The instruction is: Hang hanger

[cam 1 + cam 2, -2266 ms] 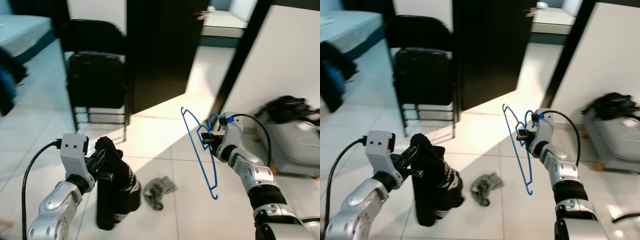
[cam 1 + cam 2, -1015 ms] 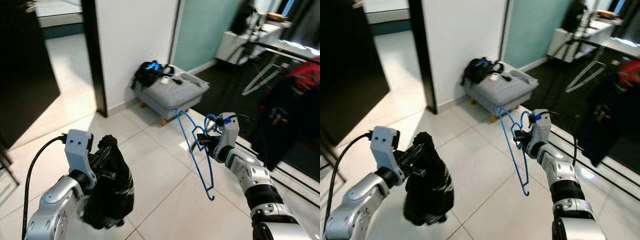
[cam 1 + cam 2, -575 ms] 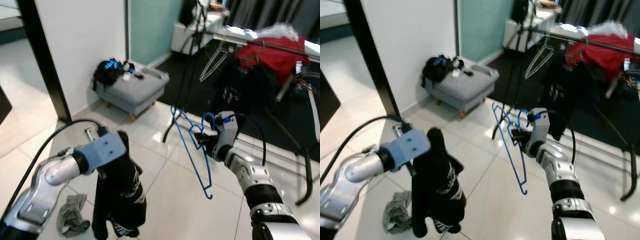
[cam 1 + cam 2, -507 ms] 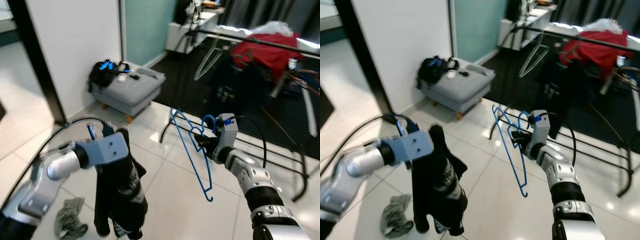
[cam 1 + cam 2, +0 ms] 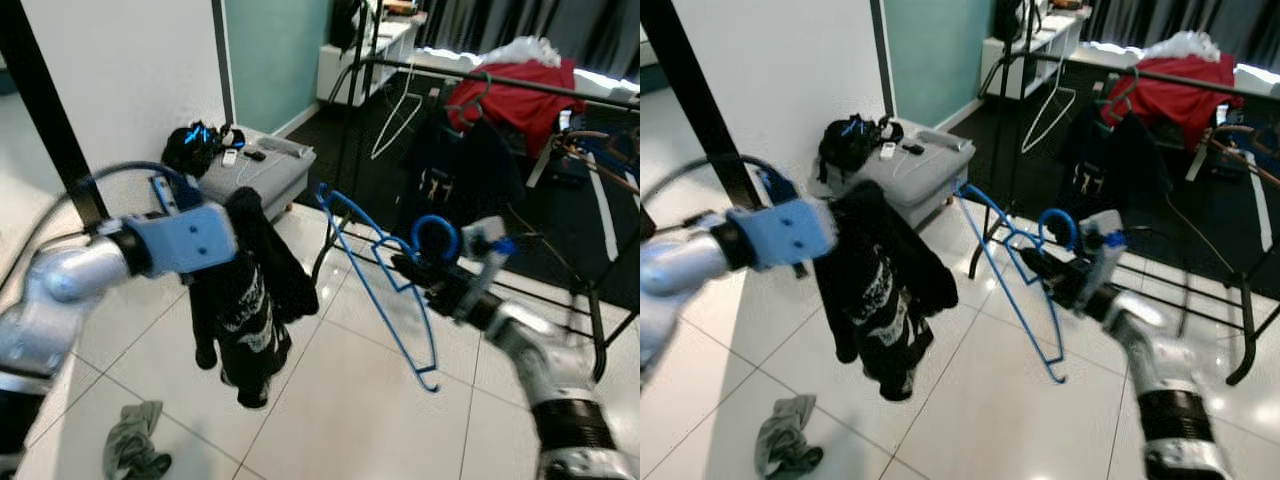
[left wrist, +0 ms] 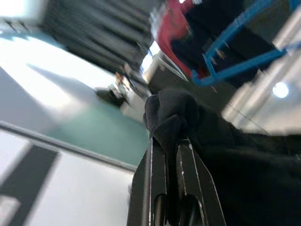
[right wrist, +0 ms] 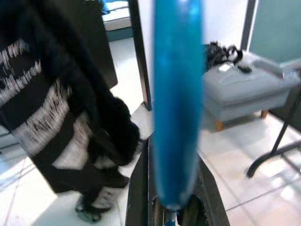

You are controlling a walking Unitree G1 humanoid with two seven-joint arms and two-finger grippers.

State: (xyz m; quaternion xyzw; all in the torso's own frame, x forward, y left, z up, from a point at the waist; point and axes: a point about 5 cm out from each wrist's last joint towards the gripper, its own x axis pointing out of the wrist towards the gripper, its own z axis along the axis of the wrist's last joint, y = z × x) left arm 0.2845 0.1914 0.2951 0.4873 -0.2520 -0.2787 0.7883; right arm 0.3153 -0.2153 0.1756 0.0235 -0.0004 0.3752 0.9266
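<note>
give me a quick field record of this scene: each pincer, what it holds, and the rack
left pincer: shut on black garment, held up off the floor
right pincer: shut on blue hanger, tilted, bare
clothes rack: ahead, dark garment and white hanger on its rail
floor: grey cloth lying on white tiles

Head cams look down, fwd; wrist cams close along each claw.

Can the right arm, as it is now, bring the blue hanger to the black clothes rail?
Probably not yet: the right gripper holds the blue hanger low and short of the black rail; nothing blocks the way between them.
</note>
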